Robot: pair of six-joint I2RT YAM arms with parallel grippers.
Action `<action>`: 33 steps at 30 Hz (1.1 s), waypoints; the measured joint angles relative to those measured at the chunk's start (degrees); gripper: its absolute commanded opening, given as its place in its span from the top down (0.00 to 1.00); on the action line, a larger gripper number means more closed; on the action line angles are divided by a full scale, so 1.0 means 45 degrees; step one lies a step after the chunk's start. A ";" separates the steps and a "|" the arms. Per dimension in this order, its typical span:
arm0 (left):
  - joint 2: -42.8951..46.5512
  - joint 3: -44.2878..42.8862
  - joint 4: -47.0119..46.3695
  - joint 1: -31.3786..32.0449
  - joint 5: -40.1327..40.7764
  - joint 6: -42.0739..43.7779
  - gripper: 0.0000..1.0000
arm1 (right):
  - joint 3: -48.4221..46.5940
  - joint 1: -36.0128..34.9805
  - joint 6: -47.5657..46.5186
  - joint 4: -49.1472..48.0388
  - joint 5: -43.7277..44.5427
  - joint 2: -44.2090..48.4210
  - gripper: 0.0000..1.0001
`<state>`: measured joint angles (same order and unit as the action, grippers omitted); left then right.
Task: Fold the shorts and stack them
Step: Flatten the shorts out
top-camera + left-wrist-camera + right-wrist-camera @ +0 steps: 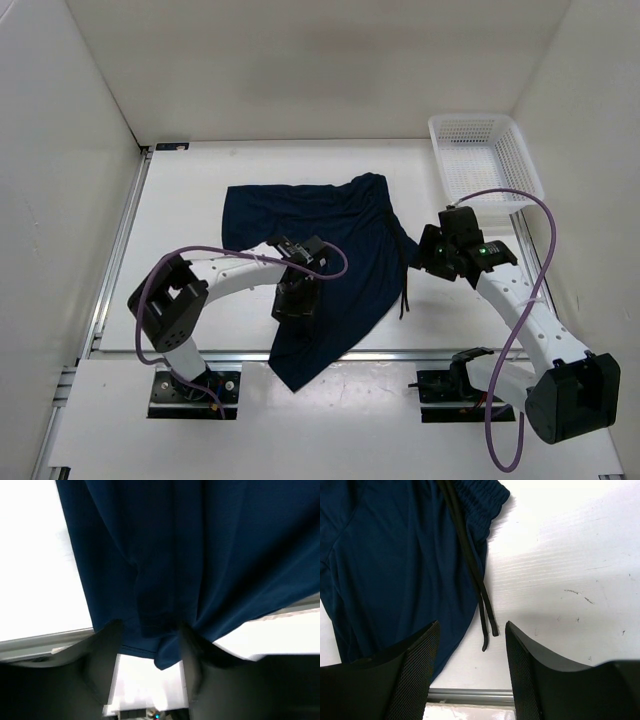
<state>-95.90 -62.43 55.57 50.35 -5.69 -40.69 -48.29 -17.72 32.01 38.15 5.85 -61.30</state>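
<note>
- Shorts (330, 225): dark navy, opened out and rumpled, unfolded, in the middle of the white surface (190, 210). The waistband is on their right side. One leg points to the far left; the other runs toward the arm bases.
- Left claw (296, 298): directly over the near leg of the shorts. In the wrist view its fingers (102, 652) stand partway apart with the leg's hem between them. White shows through the gap below the hem, so the cloth is not pinched.
- Right claw (472, 627): just right of the shorts' waistband, over bare surface. The jaws are partway open with nothing in them.
- Black drawstring (481, 592): trails off the waistband onto the surface. Its two ends lie just ahead of the gap in the right claw and touch neither finger.
- Near edge: the near leg of the shorts crosses the metal rail (420, 354), and its tip rests on the board beyond, between the two arm bases.
- White mesh basket (485, 160): to the far right of the shorts, in the corner, well apart from them.
- Room: plain white walls (300, 60) stand behind, left and right of the shorts.
- Open room: there is broad bare surface left of the shorts and behind them up to the far wall. A narrower strip lies on their right, between waistband and basket, and the right claw sits in it.
</note>
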 measured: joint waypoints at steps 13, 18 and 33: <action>-0.0568 0.0214 -0.0253 -0.0083 0.0044 -0.0034 0.90 | 0.0000 0.0000 -0.0049 0.0219 0.0287 0.0000 0.40; 0.0515 0.0126 0.0588 -0.1671 0.0986 0.0185 0.90 | 0.0000 0.0000 -0.0160 0.0219 0.0379 0.0000 0.40; 0.0515 0.0097 -0.0330 -0.1035 -0.0976 0.0801 0.32 | 0.0000 0.0000 -0.0204 0.0204 0.0418 -0.0233 0.36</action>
<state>-93.58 -62.00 54.08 45.69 -10.09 -37.08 -48.29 -17.72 31.09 39.07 7.73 -62.35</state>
